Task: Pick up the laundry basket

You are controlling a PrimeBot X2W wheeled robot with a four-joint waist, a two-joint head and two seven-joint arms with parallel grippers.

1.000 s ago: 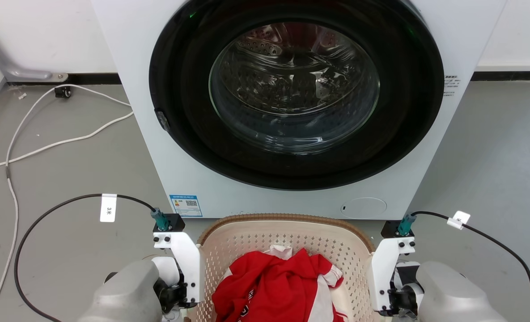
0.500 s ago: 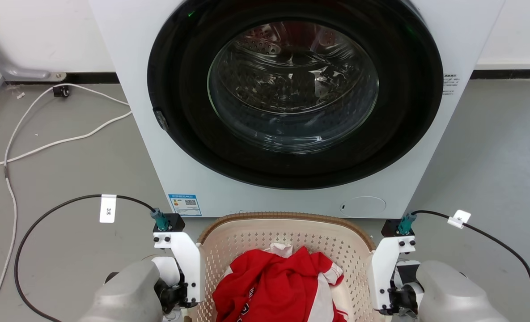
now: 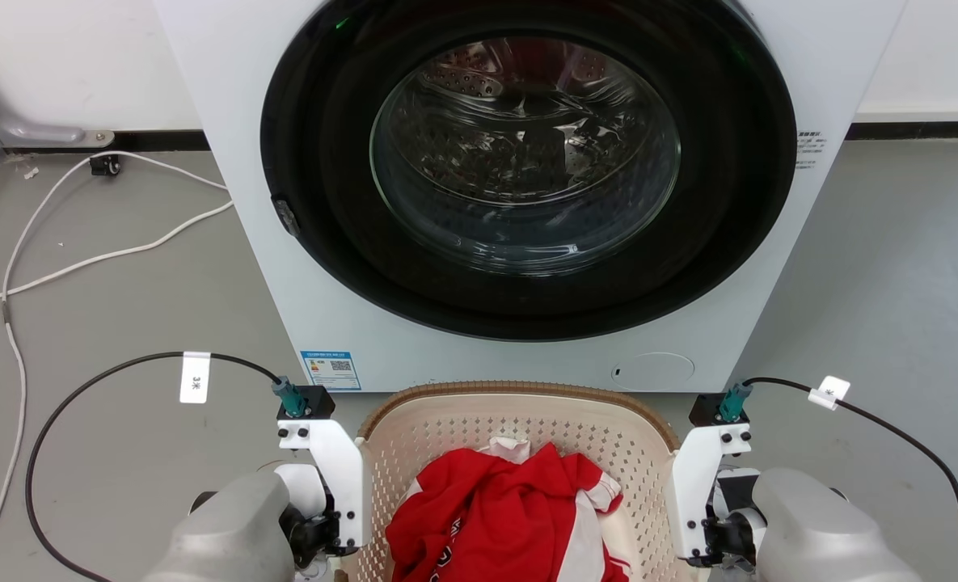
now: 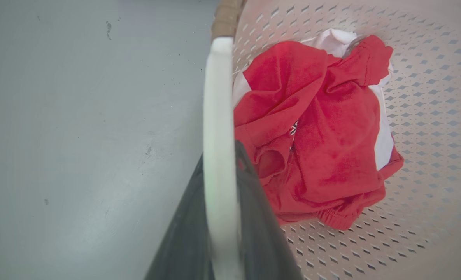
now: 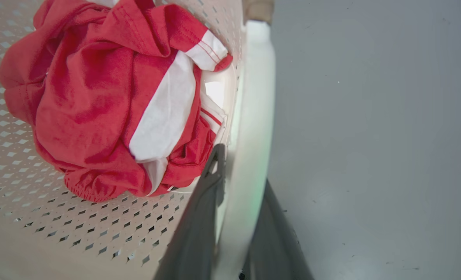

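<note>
**Two-handed grasp before the lift.** The left claw (image 4: 220, 155) was clenched on the white left handle (image 4: 216, 97) of the laundry basket (image 3: 519, 390), with one dark finger flat against each face of the thin strip. The right claw (image 5: 241, 171) gripped the right handle (image 5: 253, 77) in the same way.

The basket sat between the two forearms. Its brown far rim was close to the bottom edge of the washing machine (image 3: 228, 162), above the grey floor (image 3: 123, 283). Whether its base was touching the floor could not be told. A crumpled red-and-white garment (image 3: 511, 509) lay inside, roughly central.

Likely hazards:
- **Slipping:** the handles looked smooth and narrow, so either could slide out between the fingers if the grip were light.
- **Uneven lift:** if one arm rose faster than the other, the basket would tilt, the garment would shift toward the low side, and the load on that handle would grow.
- **Forward drift:** this would probably knock the far rim against the machine's front panel.
- **Arms spreading:** this might bend the handles outward or pull them out of the grip.
</note>
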